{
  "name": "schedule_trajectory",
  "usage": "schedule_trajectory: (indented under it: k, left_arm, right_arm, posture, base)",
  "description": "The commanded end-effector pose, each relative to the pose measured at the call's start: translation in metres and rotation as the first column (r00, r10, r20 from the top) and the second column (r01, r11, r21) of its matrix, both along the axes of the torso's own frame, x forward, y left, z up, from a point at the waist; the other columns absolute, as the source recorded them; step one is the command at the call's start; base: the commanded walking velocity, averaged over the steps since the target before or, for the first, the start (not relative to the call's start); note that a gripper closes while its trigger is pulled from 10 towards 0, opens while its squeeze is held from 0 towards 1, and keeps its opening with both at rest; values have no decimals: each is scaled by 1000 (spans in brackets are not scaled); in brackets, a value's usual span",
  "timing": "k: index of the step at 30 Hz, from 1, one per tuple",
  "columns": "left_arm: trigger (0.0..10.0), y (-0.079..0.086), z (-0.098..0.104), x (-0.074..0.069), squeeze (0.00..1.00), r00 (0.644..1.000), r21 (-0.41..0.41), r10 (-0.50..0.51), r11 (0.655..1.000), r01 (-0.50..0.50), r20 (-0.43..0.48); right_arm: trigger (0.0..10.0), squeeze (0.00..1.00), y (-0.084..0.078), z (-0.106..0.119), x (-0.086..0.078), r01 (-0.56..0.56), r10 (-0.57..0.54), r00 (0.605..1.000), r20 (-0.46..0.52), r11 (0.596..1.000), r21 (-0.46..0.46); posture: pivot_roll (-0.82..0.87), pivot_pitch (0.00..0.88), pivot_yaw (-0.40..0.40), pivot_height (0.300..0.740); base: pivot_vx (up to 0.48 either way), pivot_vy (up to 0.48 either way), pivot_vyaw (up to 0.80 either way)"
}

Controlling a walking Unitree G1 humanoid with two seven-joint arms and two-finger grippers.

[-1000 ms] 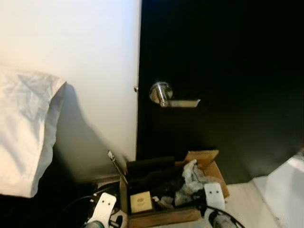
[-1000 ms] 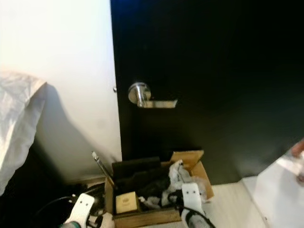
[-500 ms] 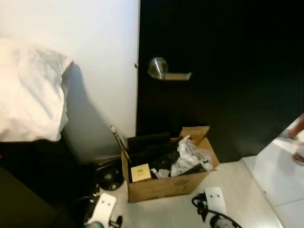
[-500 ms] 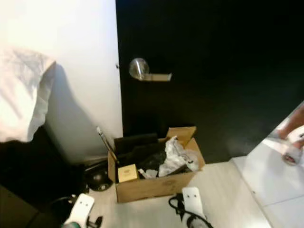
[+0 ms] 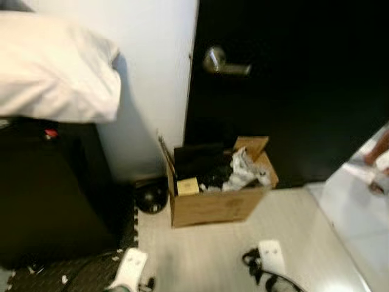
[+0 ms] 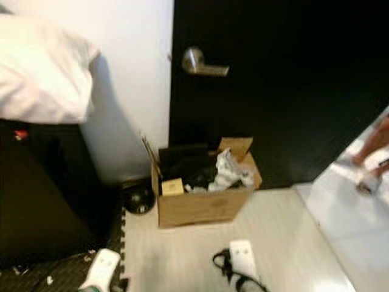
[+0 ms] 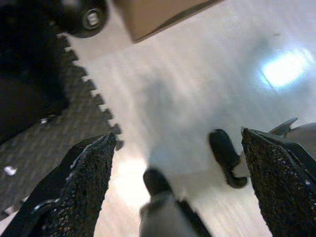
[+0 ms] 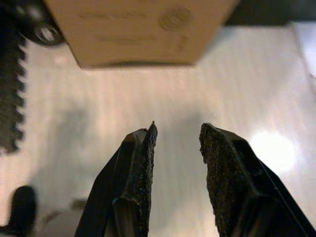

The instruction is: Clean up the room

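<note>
While the robot looks down, a wide strip of pale floor (image 5: 292, 225) lies open before it, running from the black puzzle-edged mat (image 5: 79, 271) on its left to the shiny white tiles (image 5: 358, 213) on its right. One brown cardboard box (image 5: 216, 204) sits on that floor, close to the black door (image 5: 292, 91), with its flaps up. It is full of dark things and crumpled light wrapping, and one small tan box (image 5: 188, 186) sits in its left part. A black round thing (image 5: 151, 198) lies just beside the box, on the left, at the foot of the white wall (image 5: 155, 79). Further left stands a big dark block (image 5: 48, 188) with one white cloth (image 5: 58, 70) lying over its top. The door has one silver lever handle (image 5: 222, 62). At the far right, part of a person's foot (image 6: 371, 152) shows on the tiles. Both arms hang low over the bare floor. The left gripper (image 7: 177, 163) has its two fingers spread wide apart and holds nothing. The right gripper (image 8: 177, 163) has its two fingers a little apart with nothing between them, and it points at the floor in front of the box.
</note>
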State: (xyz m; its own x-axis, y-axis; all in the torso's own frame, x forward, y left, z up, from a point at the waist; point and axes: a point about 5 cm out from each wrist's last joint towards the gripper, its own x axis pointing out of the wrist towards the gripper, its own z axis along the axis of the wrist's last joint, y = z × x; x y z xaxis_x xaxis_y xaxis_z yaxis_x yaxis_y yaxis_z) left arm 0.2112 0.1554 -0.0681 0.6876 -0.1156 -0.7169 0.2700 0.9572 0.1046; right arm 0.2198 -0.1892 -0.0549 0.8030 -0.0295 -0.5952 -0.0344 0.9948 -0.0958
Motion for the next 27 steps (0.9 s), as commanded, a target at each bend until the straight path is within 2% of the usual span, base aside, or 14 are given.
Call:
schedule_trajectory:
  k: [1, 6, 12, 18, 23, 27]
  left_arm:
    - [10000, 5, -6, -11, 0, 999, 12, 0, 1000, 0, -39]
    - [10000, 4, -6, -11, 0, 999, 11, -1, 1000, 1, -39]
    - [10000, 3, -7, -12, 0, 999, 12, -8, 1000, 8, -42]
    - [10000, 3, -8, -13, 0, 998, 14, -2, 1000, 3, -55]
    - [10000, 4, -9, -14, 0, 998, 16, 0, 1000, 1, -64]
    - [10000, 4, -9, -14, 0, 998, 18, 2, 1000, -1, -70]
  right_arm:
    - [10000, 0, 0, -5, -7, 9, -9, 1000, -23, 1000, 8]
    - [10000, 0, 0, -5, -8, 7, -7, 1000, -24, 1000, 11]
    - [10000, 0, 1, -6, -8, -10, 10, 999, -39, 1000, 7]
    - [10000, 0, -1, -6, -9, 0, 1, 999, -46, 1000, 9]
    - [10000, 0, 0, -6, -9, -7, 7, 999, -47, 1000, 7]
    - [10000, 0, 0, -6, -8, -9, 9, 999, -48, 1000, 7]
  posture:
    - [-50, 0, -25, 740]
    - [-50, 0, -26, 740]
    - [-50, 0, -28, 740]
    - [-49, 0, -30, 740]
    - [-49, 0, -30, 740]
    - [-49, 0, -30, 740]
  base:
    - [-442, 0, 0]
    - [-394, 0, 0]
    - [0, 0, 0]
    - [0, 0, -800]
    - [0, 0, 0]
    - [0, 0, -800]
